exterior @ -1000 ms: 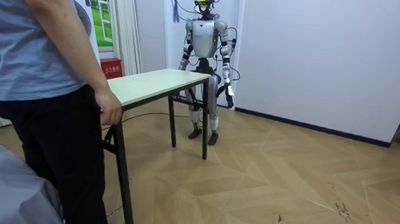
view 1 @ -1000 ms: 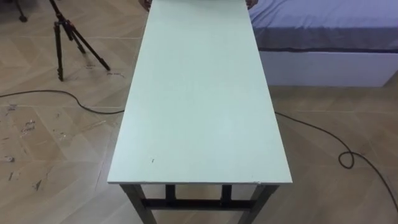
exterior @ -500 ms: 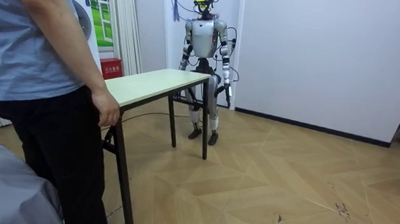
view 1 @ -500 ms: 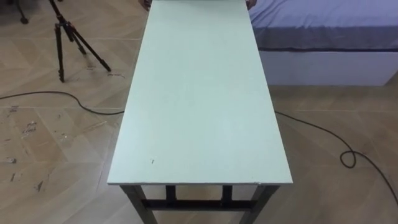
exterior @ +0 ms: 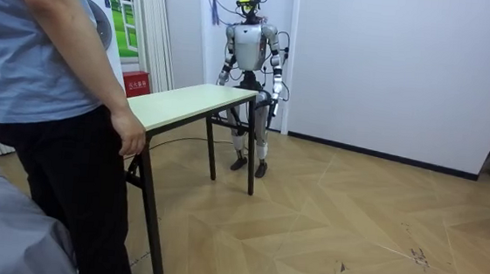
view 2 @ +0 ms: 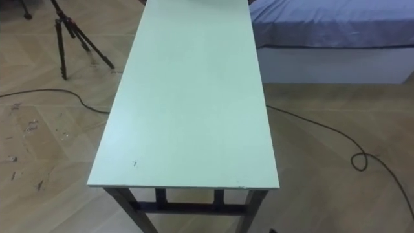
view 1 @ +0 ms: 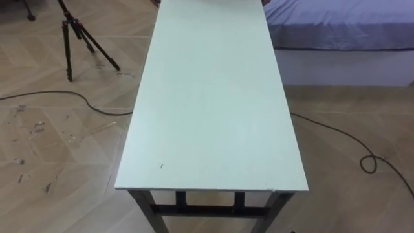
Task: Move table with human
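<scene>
While the table (view 1: 213,97) stands on the floor directly in front of me, its short near edge just below my chest and its long pale top running away toward the person (exterior: 47,95), I judge the carry has not begun. In the room view my left hand (exterior: 275,99) and right hand (exterior: 222,79) sit beside my body near that end, not plainly on the top; whether either is released or clenched I cannot tell. The person's hand (exterior: 129,136) is at the far edge. To do this well I should take the near edge at both corners, evenly, so the top stays level, and lift only when the person lifts, matching their height. I should let them set the pace and keep my steps short. The bed (view 1: 336,32) lies close along the right, the tripod (view 1: 77,35) stands off to the left, and a cable (view 1: 336,136) crosses the floor on both sides, so my feet need care.
</scene>
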